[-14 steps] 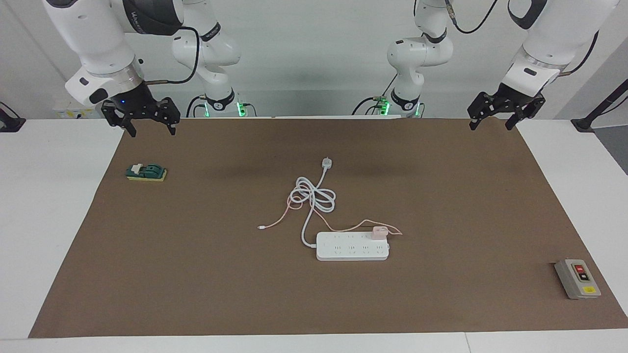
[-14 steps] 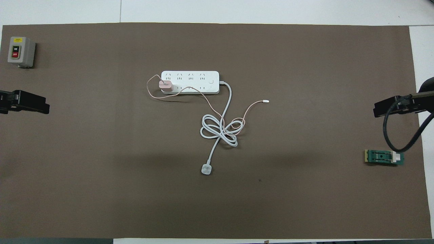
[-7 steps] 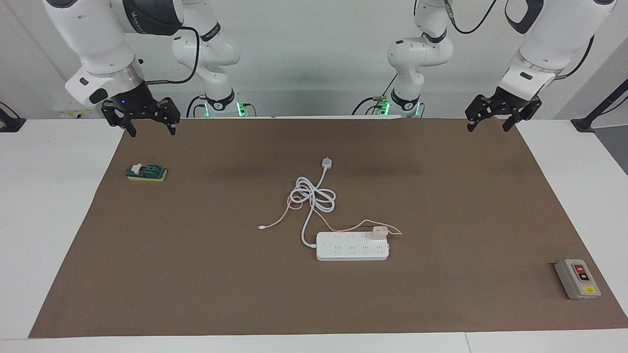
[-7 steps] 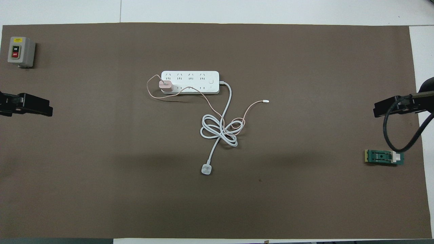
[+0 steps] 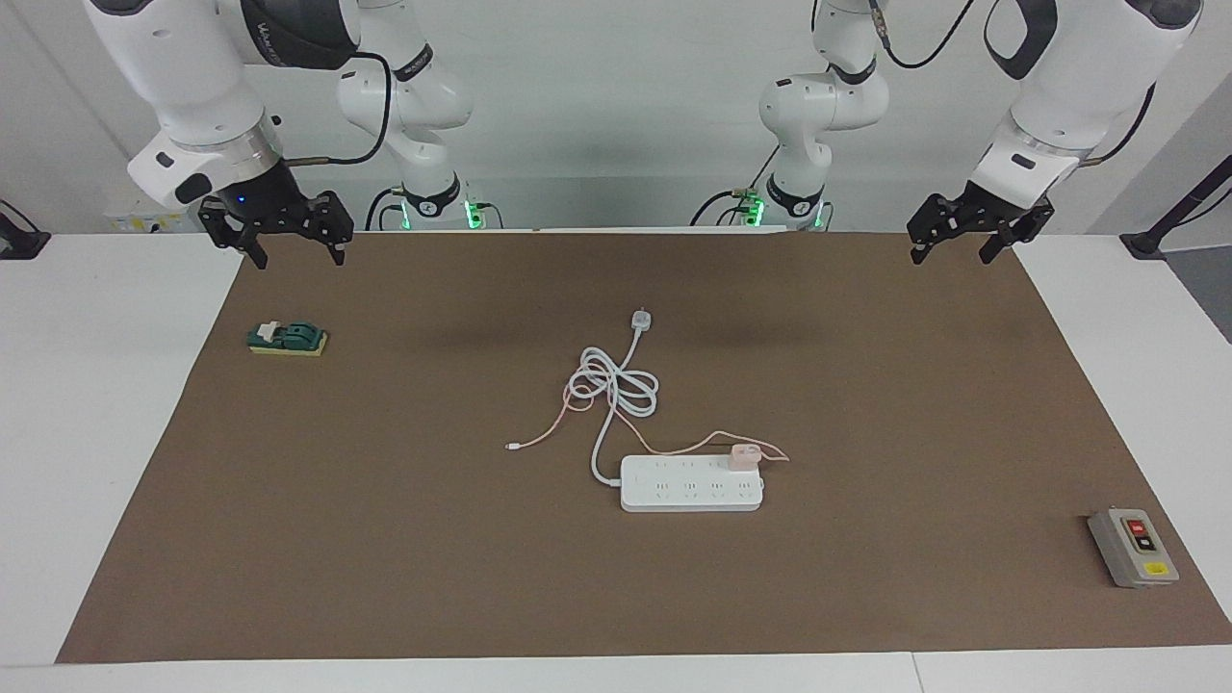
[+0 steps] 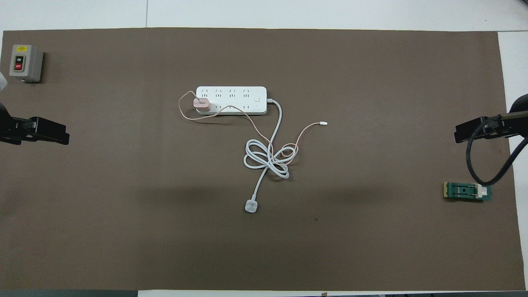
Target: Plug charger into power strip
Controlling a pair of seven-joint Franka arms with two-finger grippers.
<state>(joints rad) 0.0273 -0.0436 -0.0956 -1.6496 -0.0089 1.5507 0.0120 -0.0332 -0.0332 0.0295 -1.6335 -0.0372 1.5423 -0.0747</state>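
Brown mat (image 5: 385,539) covers the white table; both grippers hang empty with fingers spread, right gripper (image 5: 285,248) over the mat's edge near the green-and-yellow block (image 5: 287,339), left gripper (image 5: 960,249) over the mat's edge at its own end. Mid-mat: white plug (image 5: 641,320), coiled cord, then the power strip (image 5: 691,483) with the charger (image 5: 743,455) seated at its left-arm end, well apart from both grippers. Farthest out, grey button box (image 5: 1133,548).

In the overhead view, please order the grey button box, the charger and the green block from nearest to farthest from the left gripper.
From the left gripper:
1. Grey button box, at its own end.
2. Charger, on the power strip, mid-table.
3. Green block, at the right arm's end.
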